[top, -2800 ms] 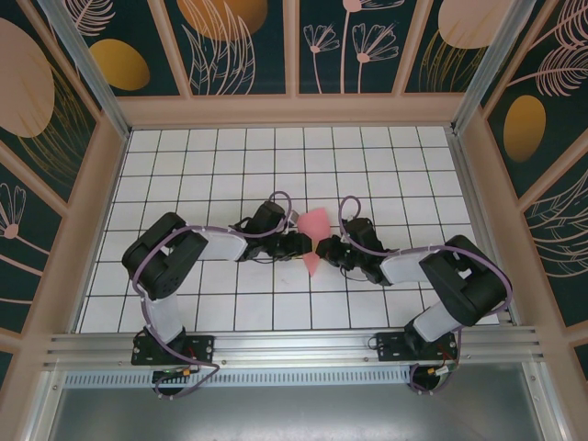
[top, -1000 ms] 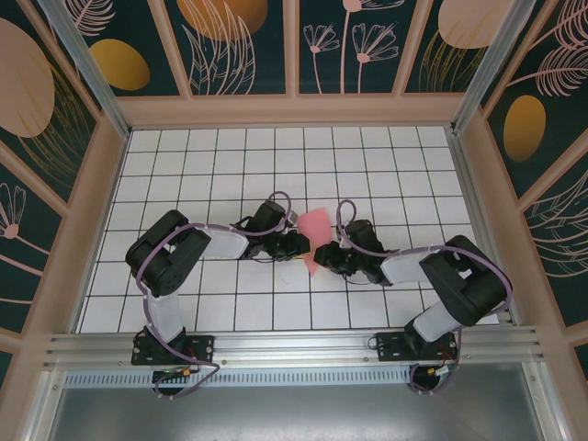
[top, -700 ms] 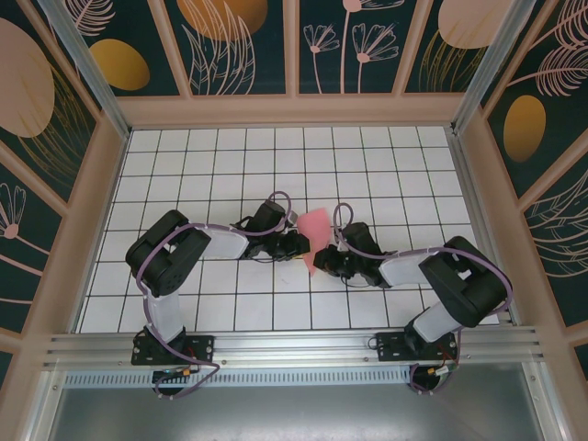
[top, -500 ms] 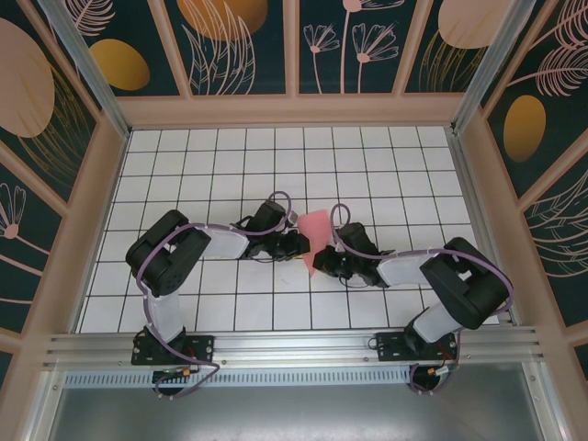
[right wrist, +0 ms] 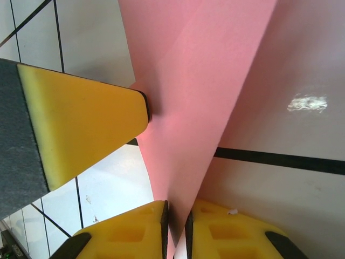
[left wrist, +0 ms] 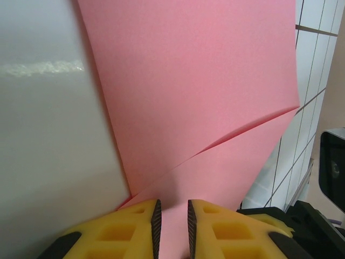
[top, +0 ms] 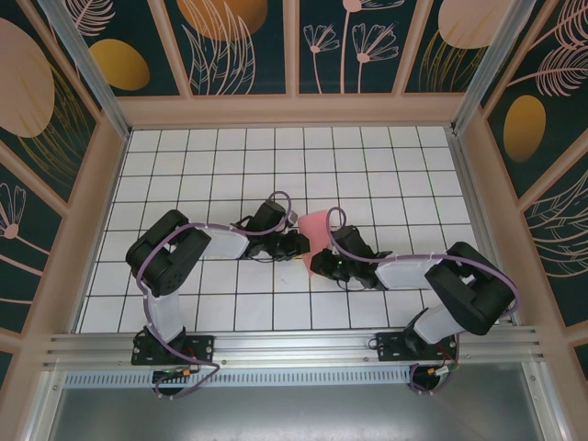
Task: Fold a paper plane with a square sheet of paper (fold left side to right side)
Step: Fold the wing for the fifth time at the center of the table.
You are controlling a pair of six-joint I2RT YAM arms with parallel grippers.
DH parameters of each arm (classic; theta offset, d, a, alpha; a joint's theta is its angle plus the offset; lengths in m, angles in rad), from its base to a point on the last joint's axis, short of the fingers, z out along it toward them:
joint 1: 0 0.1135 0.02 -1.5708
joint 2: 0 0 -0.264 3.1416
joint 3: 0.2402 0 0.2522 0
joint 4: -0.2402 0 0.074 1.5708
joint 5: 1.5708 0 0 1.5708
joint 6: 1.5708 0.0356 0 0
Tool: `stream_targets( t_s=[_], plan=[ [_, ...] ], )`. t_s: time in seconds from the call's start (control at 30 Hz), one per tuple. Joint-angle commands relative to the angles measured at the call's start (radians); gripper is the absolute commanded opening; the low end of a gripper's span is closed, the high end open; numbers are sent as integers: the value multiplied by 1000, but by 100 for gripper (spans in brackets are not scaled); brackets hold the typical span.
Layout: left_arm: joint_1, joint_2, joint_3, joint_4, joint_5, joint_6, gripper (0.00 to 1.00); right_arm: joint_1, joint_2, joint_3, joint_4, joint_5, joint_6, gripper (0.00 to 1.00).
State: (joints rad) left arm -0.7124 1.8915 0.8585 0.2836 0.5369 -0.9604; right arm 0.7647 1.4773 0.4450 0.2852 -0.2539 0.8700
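Creased pink paper under part-open yellow jaws of left gripper, white grid table at right

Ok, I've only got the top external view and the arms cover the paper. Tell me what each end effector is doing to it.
Observer: In the left wrist view, the left end effector is part open on the pink paper, its yellow fingers down on the sheet with a gap between them.
Operator: Now the right one.
Observer: In the right wrist view, the right end effector has its fingers part open over the paper, where the sheet narrows.
Operator: Describe the fold.
Observer: The left wrist view shows one layer overlapping another, the loose edge running diagonally up to the right.
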Motion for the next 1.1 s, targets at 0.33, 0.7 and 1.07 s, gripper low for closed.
stream_targets(
  t_s=[0.33,0.7,1.07],
  plan=[
    [-9,67,19,-26,-87,18,24,43,-10,49,-116,47,-32,10],
    [-9,67,22,-28,-86,22,23,-226,-178,-4,-34,-191,-146,49],
    [-10,57,18,-20,-84,22,23,-447,-53,29,-12,-273,-190,32]
  ],
)
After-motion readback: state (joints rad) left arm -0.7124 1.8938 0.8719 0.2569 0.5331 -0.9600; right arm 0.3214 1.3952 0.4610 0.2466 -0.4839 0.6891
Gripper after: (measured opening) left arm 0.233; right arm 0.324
